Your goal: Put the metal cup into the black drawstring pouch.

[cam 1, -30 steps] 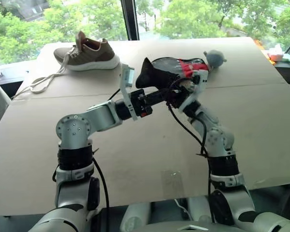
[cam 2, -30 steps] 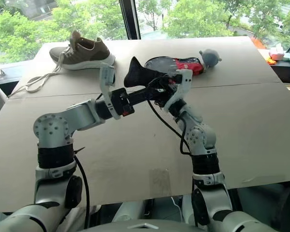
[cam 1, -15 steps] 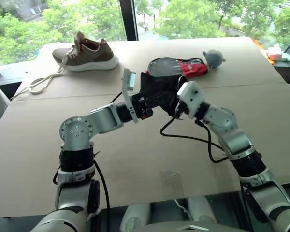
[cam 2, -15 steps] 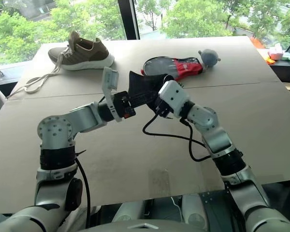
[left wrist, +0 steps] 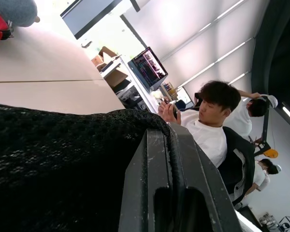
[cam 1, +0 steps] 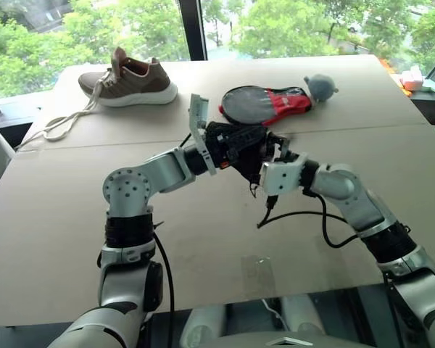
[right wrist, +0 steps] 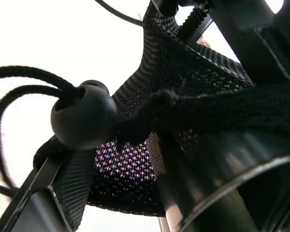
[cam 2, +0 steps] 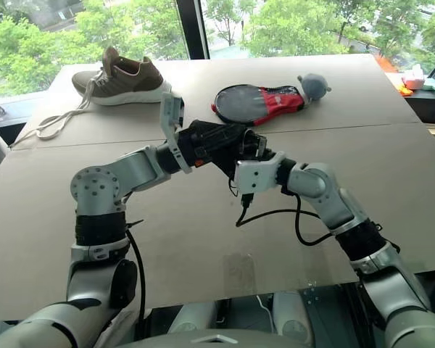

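Since a second ago we see the right arm swung out toward the lower right of the head view and its wrist rolled over, while the pouch (cam 1: 235, 145) has dropped from a raised peak to a lower bundle between the two grippers.

Nearest us, the tan table (cam 1: 203, 239) fills the lower frame, with a seam running across its middle. Our left arm reaches from lower left up toward centre; the left gripper (left wrist: 171, 159) has its fingers pressed together on the pouch fabric, holding it above the table. Our right arm comes in from the lower right, forearm lying low, and the right gripper (cam 2: 255, 154) sits at the pouch's edge with its fingers spread apart. In the right wrist view a cord bead (right wrist: 82, 121) and black cords hang before the mesh, and the cup (right wrist: 222, 169) shows as a shiny rim against the fabric; whether it lies fully inside we cannot tell.

Farther back lies a black-and-red case (cam 1: 264, 104) with a grey ball (cam 1: 320, 87) at its end, upper centre. A brown shoe (cam 1: 130, 78) rests upper left, laces trailing. Beyond are windows and green trees. The left wrist view catches a seated person (left wrist: 208, 121) and a monitor (left wrist: 147, 67).
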{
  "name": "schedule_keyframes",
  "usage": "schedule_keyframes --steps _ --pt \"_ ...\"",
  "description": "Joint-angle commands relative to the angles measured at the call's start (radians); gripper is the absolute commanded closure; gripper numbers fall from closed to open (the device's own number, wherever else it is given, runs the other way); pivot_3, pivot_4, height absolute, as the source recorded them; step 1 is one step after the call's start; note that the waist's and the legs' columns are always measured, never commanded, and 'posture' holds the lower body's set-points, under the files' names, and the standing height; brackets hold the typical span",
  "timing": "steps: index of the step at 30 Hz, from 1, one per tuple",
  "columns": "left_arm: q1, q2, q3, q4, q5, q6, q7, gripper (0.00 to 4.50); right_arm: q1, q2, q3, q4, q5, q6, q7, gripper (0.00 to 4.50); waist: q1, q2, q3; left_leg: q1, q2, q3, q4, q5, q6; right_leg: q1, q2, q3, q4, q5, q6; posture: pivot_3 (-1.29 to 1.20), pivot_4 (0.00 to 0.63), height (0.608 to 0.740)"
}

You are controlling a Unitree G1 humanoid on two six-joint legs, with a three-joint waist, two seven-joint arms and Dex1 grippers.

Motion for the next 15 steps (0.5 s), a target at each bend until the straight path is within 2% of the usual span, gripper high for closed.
schedule_keyframes --steps 1,2,3,10,15 --pt "-0.039 -0.010 0.032 -0.036 -0.051 -0.025 -0.005 4.50 0.016 0.010 -0.009 -0.027 0.011 0.007 0.018 0.33 0.001 0.000 0.000 0.000 0.000 0.000 0.000 0.000 0.000 0.000 0.000 0.000 0.000 0.000 0.000 0.00 0.150 0.736" --pt "-0.038 -0.011 0.032 -0.037 -0.052 -0.025 -0.003 4.50 0.019 0.008 -0.013 -0.028 0.010 0.006 0.021 0.88 0.002 0.000 0.000 0.000 0.000 0.000 0.000 0.000 0.000 0.000 0.000 0.000 0.000 0.000 0.000 0.00 0.150 0.736" --pt "-0.037 -0.011 0.032 -0.038 -0.055 -0.025 -0.001 4.50 0.023 0.005 -0.017 -0.029 0.013 0.006 0.026 1.13 0.003 0.000 0.000 0.000 0.000 0.000 0.000 0.000 0.000 0.000 0.000 0.000 0.000 0.000 0.000 0.00 0.150 0.736" --pt "-0.032 -0.012 0.027 -0.043 -0.058 -0.027 0.003 4.50 0.036 0.003 -0.041 -0.050 0.041 0.038 0.060 4.41 0.002 0.000 0.000 0.000 0.000 0.000 0.000 0.000 0.000 0.000 0.000 0.000 0.000 0.000 0.000 0.00 0.150 0.736" --pt "-0.024 -0.008 0.024 -0.046 -0.067 -0.025 0.001 4.50 0.043 -0.006 -0.058 -0.079 0.077 0.084 0.102 4.47 0.001 0.000 0.000 0.000 0.000 0.000 0.000 0.000 0.000 0.000 0.000 0.000 0.000 0.000 0.000 0.00 0.150 0.736"
